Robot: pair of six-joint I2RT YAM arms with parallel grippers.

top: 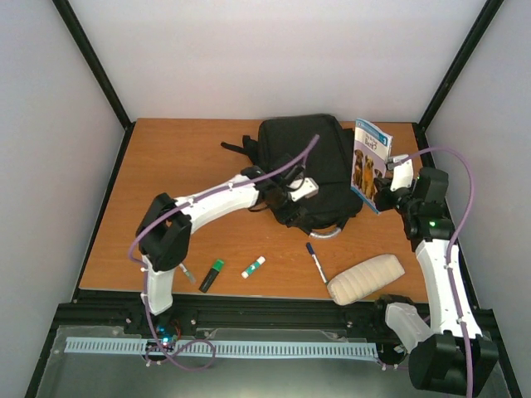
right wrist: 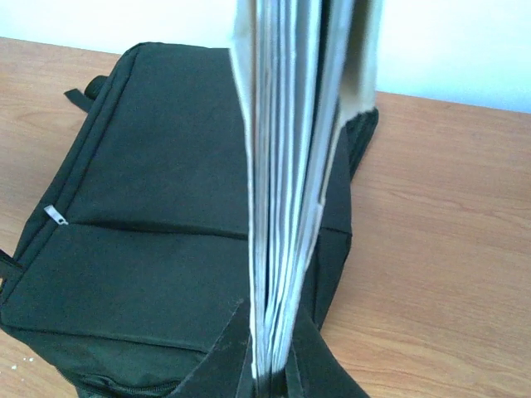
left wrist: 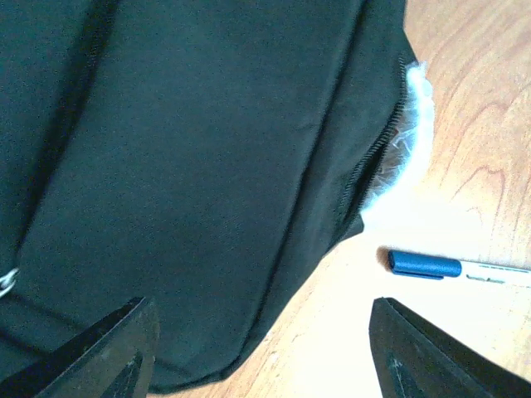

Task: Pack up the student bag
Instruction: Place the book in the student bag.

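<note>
Black backpack (top: 311,153) is lying flat at the back-middle of the counter (top: 166,166), straps sticking out on its left side. Left arm stretches across to the bag's near end. The left fingers (left wrist: 116,352) are spread wide w/ nothing in them, hovering over the bag's corner where the fabric meets the wood. Right fingers (right wrist: 217,365) are clamped on a thin paperback (top: 370,162) w/ dogs on the cover, held upright just beside the bag's right side. On the right wrist cam you get the pages edge-on w/ the bag behind them. Along the near part of the counter, L to R: green highlighter (top: 211,275), small white stick w/ a green label (top: 254,266), blue-capped pen (top: 316,262), cream padded pouch (top: 365,279). The pen sits near the bag's corner, the rest are further off.
</note>
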